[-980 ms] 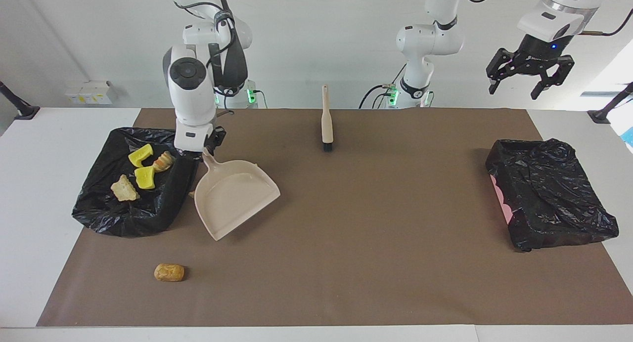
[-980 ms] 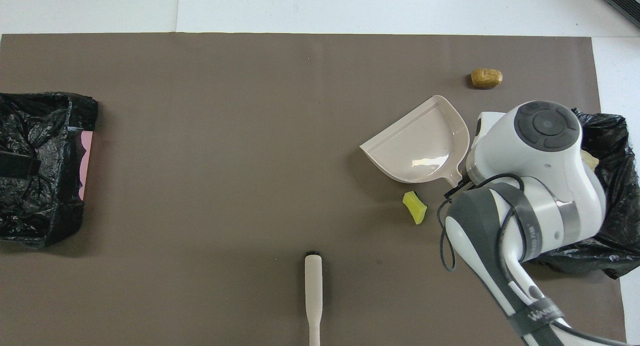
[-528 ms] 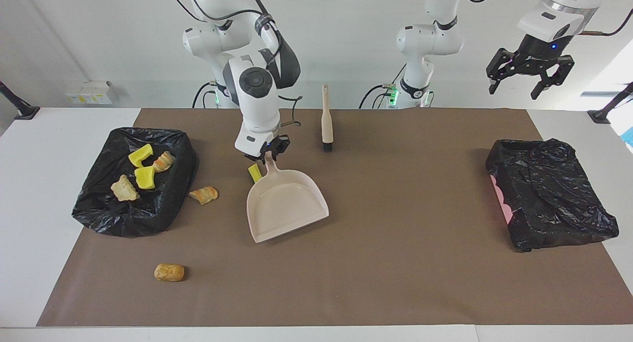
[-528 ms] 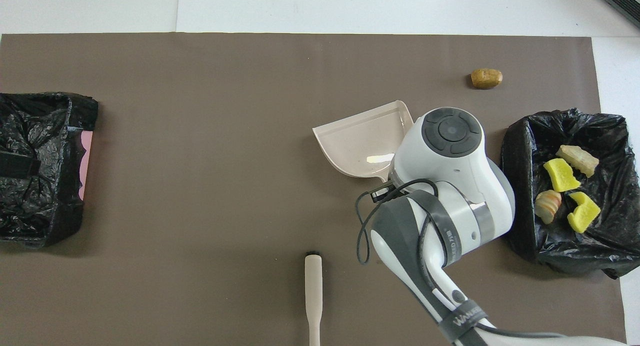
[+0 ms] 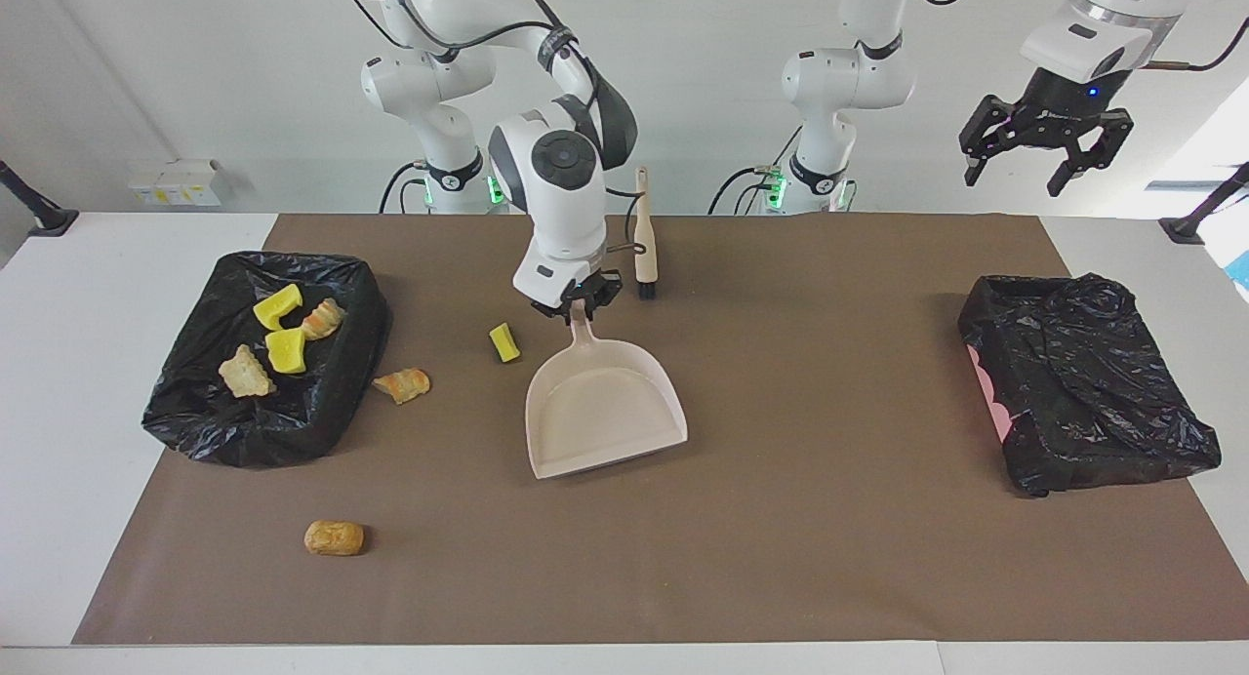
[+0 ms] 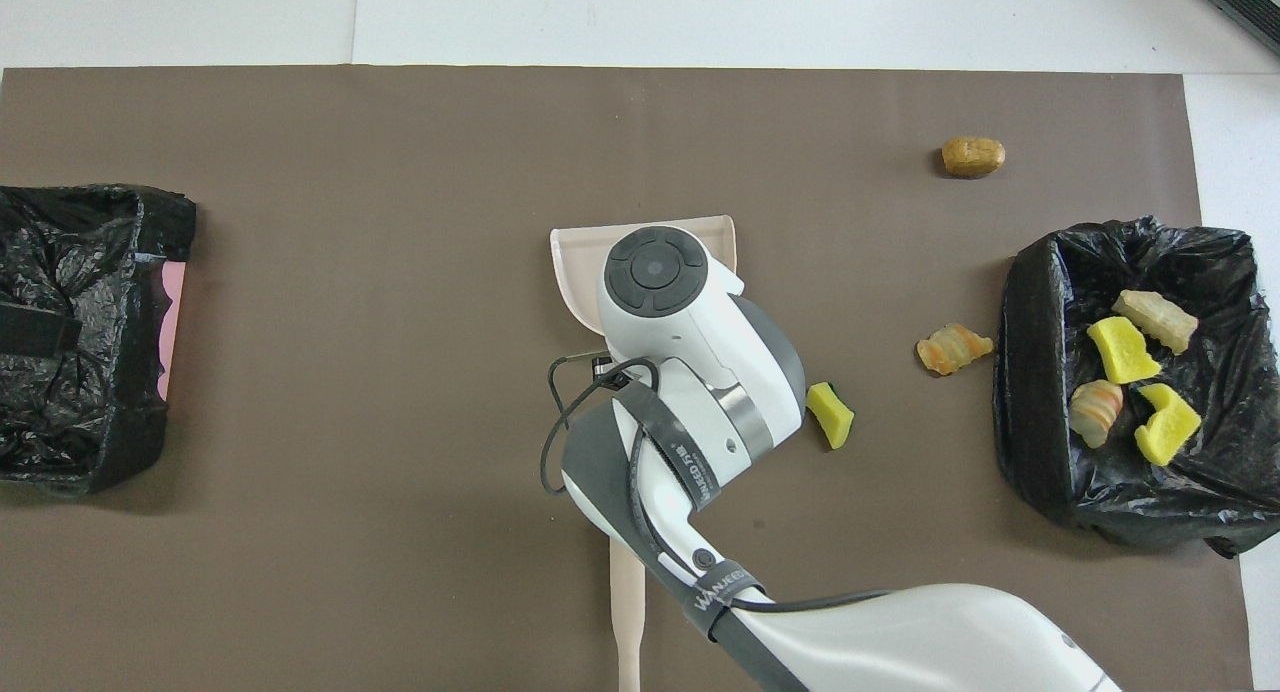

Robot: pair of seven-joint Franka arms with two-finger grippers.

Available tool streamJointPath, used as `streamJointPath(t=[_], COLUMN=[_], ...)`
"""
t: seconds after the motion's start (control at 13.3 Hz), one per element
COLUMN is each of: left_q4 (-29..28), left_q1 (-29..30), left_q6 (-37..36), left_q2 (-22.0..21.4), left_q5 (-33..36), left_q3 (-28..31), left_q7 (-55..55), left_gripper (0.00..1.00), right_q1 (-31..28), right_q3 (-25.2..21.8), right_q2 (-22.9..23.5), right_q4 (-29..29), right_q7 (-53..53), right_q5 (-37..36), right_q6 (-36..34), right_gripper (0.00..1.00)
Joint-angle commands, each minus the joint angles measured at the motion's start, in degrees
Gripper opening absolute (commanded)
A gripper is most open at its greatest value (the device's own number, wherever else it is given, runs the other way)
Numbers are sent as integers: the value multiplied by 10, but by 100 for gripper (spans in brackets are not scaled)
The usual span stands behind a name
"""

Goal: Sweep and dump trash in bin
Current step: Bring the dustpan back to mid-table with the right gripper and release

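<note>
Right hand point(image 5: 577, 311) clamped on dustpan point(image 5: 602, 409) (carried mid-table from bin point(image 5: 337, 363)), left hand point(image 5: 1046, 158) apart.

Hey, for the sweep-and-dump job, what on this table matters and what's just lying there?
Job:
- dustpan, held by right end effector
- brush
- loose trash: yellow chunk, striped chunk, tan lump
- bin with four chunks

Lying about:
- second black-bagged bin
- left end effector, waiting

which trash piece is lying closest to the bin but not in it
Start at the black-bagged bin holding four chunks, at the right arm's end of the table. Just beside its wall, on the brown mat, lies a tan-orange striped bread-like lump. It is curled and banded, unlike the plain yellow sponge chunk.
</note>
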Motion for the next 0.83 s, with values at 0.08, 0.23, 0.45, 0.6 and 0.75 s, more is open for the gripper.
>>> streamJointPath(t=[0.08,0.23,0.45,0.6,0.75], left_q4=[-1,-1,-1,-1,-1], left_q1=[6,6,6,6,6], left_q6=[-7,-7,-7,-7,-7], left_q2=[-5,-5,-5,-5,-5], left_q5=[7,7,7,7,7], left_q3=[-4,-4,-4,-4,-4], left_q7=[2,2,2,2,2], left_gripper=[100,100,100,100,100], right_q1=[-3,-6,2,4,9], right_q3=[-3,-3,1,11,15], right_q2=[31,26,-23,-80,-139], right_q4=[47,47,15,-41,-104], right_q7=[62,55,55,61,65], right_q5=[-12,-3,1,12,42], right_q6=[-6,-1,-14,-14,-14], right_gripper=[99,100,100,100,100])
